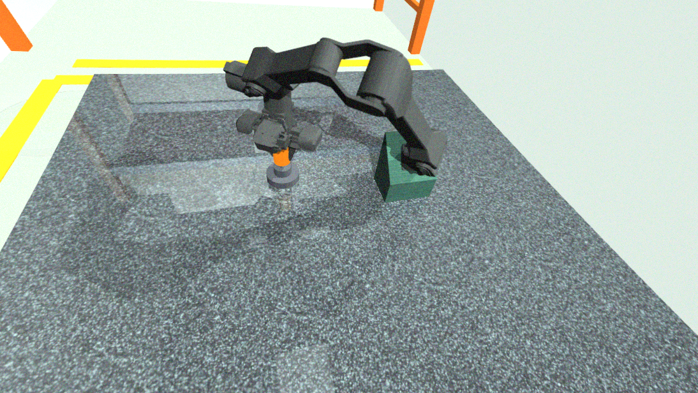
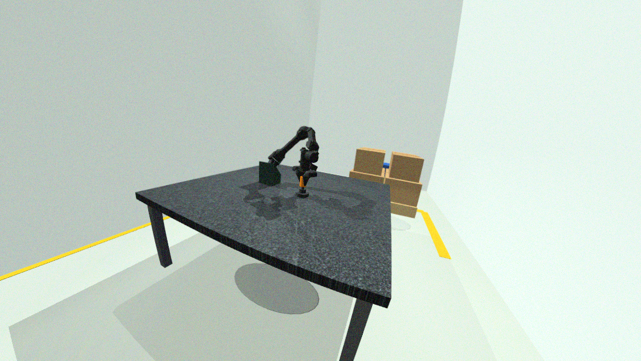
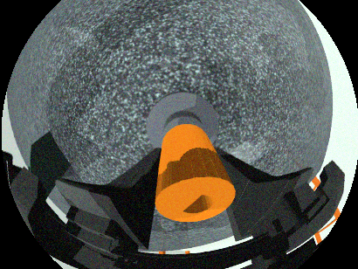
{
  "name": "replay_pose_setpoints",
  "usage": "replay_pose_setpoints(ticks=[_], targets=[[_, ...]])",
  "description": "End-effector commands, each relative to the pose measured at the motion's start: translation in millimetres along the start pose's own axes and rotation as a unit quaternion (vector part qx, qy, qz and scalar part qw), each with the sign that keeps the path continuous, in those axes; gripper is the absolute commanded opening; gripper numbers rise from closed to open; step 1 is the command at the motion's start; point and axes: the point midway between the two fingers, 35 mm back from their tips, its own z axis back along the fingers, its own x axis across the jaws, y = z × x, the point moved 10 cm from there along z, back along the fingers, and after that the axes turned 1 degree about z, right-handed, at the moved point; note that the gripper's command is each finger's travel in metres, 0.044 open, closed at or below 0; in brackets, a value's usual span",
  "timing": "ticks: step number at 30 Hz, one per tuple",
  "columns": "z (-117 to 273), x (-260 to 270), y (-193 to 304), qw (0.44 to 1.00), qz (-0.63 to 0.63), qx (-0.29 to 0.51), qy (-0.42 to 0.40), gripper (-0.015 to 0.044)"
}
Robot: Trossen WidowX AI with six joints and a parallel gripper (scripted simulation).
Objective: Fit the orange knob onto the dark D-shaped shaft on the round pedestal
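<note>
The orange knob (image 1: pixel 281 159) (image 2: pixel 302 183) (image 3: pixel 185 140) is upright between the fingers of my gripper (image 1: pixel 281 149) (image 2: pixel 302 177) (image 3: pixel 187 152), which is shut on it. The knob is above the round grey pedestal (image 1: pixel 282 182) (image 2: pixel 303 195) (image 3: pixel 159 114) and looks centred over it. A narrower grey cylinder (image 1: pixel 282 171) shows between the knob's lower end and the pedestal's wide base. The dark shaft is not seen apart from it, and its flat side is hidden. Whether the knob touches what is beneath it cannot be told. A dark notch marks the knob's top in the wrist view.
A green block (image 1: pixel 410 189) (image 2: pixel 269 174) (image 3: pixel 47 153) stands on the speckled dark table (image 1: pixel 341 293) (image 2: pixel 313 237), to the pedestal's right in the top view. The arm's lower end is beside it, and the arm arches over to the pedestal. Cardboard boxes (image 2: pixel 405 172) stand beyond the table.
</note>
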Motion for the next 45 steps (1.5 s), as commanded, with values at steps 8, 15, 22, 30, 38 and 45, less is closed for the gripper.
replay_pose_setpoints(ticks=[8, 15, 22, 30, 38, 45], targets=[[6.3, -2.7, 0.6, 0.999, 0.039, 0.000, 0.002, 0.0000], [2.0, -1.0, 0.6, 0.999, 0.039, 0.000, 0.001, 0.0000], [3.7, -1.1, -0.4, 0.999, 0.039, 0.000, 0.001, 0.0000], [0.5, -1.1, 0.2, 0.999, 0.039, 0.000, 0.001, 0.0000], [4.6, -0.7, 0.3, 0.999, 0.039, 0.000, 0.001, 0.0000], [4.2, -0.8, 0.4, 0.998, 0.065, 0.000, 0.001, 0.0000]])
